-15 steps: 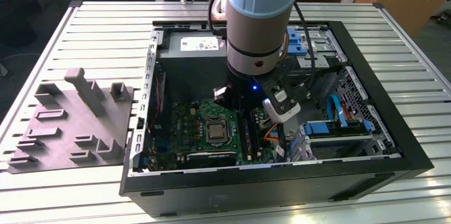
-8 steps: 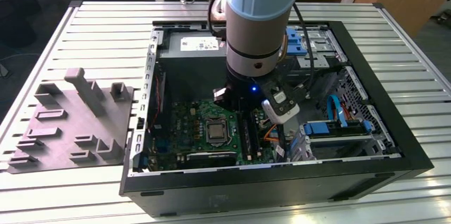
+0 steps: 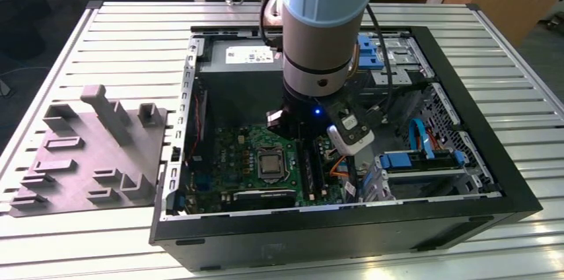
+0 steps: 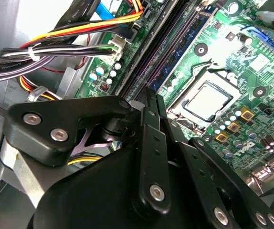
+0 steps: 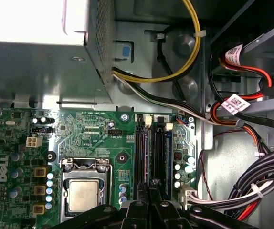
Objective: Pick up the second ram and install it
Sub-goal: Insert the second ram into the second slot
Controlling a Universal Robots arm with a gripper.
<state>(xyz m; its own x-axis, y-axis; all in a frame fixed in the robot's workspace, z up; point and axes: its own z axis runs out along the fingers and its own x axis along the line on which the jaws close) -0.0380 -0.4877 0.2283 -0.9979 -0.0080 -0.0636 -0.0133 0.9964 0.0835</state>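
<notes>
The second ram [image 4: 187,47], a long thin dark circuit strip with a row of bluish-black chips, is standing on edge among the long black plastic memory slots [image 5: 141,152]. Those run along the edge of the green motherboard [image 5: 87,131] nearest the cable bundles, a little way from the silver CPU socket [image 5: 83,195].

The black metal gripper [image 4: 150,98] sits around the middle of that strip. In both wrist views the jaws look drawn together with no real gap. I can't tell if they're pinching the strip's edge or just bearing down on it, or if the strip is fully home.

Further out, a yellow, black and white wire bundle [image 5: 175,71] loops past the grey power-supply box [image 5: 32,67]. It's all inside the open black computer case [image 3: 352,230], which sits on the slatted metal surface [image 3: 132,35]. A grey moulded fixture tray [image 3: 88,154] lies by the surface's edge at the exterior view's left.

What I'd worry about:
- Pushing at one end only could leave the strip cocked in its slot, with the far latch never catching.
- If the notch is a hair off, extra force just flexes the board.
- Those wires are close enough to snag the linkage.

As for writing, there are white stickers on the red-and-black cables [image 5: 236,101], a white label on the supply box, and white lettering on the board. None of it is worth spelling out.
</notes>
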